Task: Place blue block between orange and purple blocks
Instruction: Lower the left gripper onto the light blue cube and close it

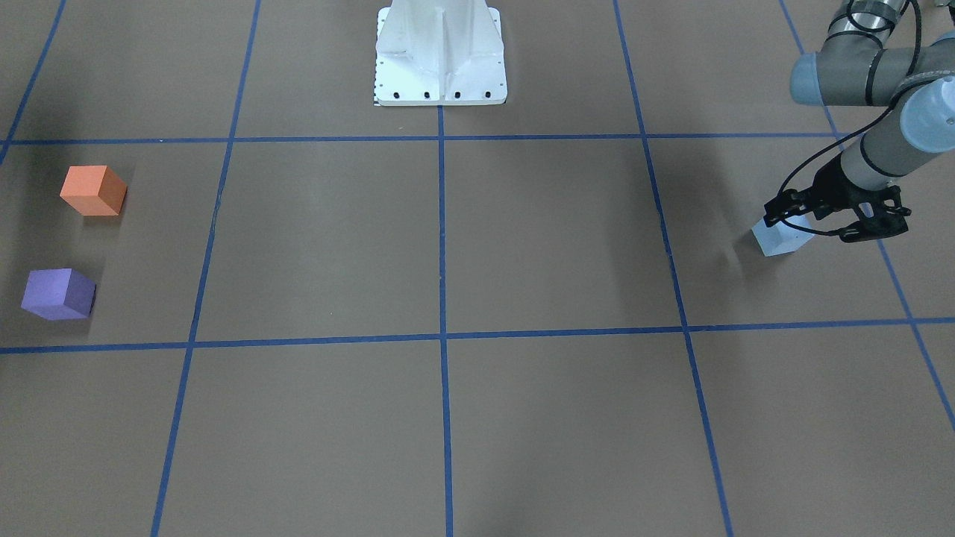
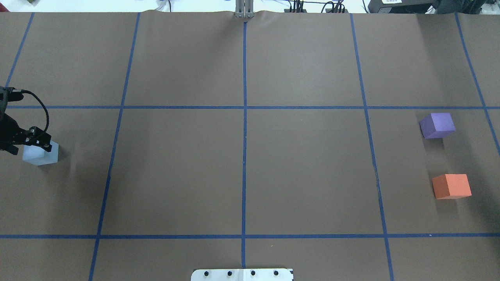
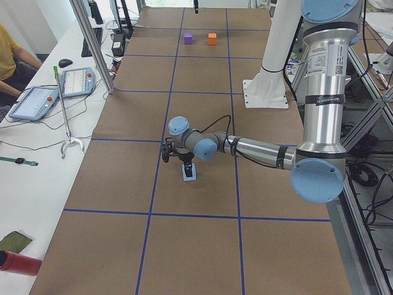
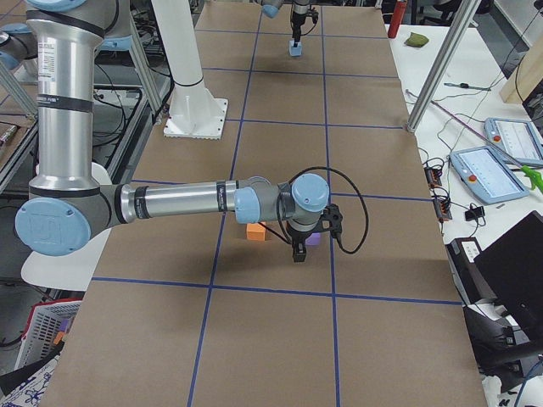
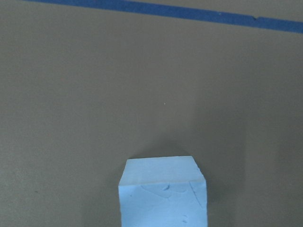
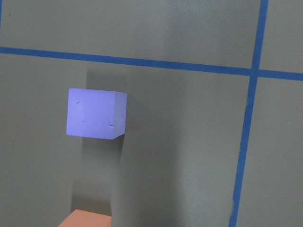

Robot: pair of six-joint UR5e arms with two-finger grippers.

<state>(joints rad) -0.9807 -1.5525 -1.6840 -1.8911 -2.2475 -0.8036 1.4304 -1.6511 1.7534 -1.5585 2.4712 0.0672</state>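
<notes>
The light blue block (image 1: 782,240) is at the table's far left end, as the overhead view (image 2: 41,155) also shows. My left gripper (image 1: 783,218) stands right over it, fingers down at its top and wide open. The left wrist view shows the block (image 5: 163,198) close at bottom centre; the fingers are hidden. The block rests on the table. The orange block (image 2: 451,186) and purple block (image 2: 437,125) sit apart at the right end. My right gripper (image 4: 299,253) hangs high near them, seen only from the side; I cannot tell its state.
The white robot base (image 1: 440,52) stands at the middle of the near edge. Blue tape lines (image 2: 244,156) divide the brown table into squares. A side bench with tablets (image 3: 37,101) runs along the far edge beyond the table.
</notes>
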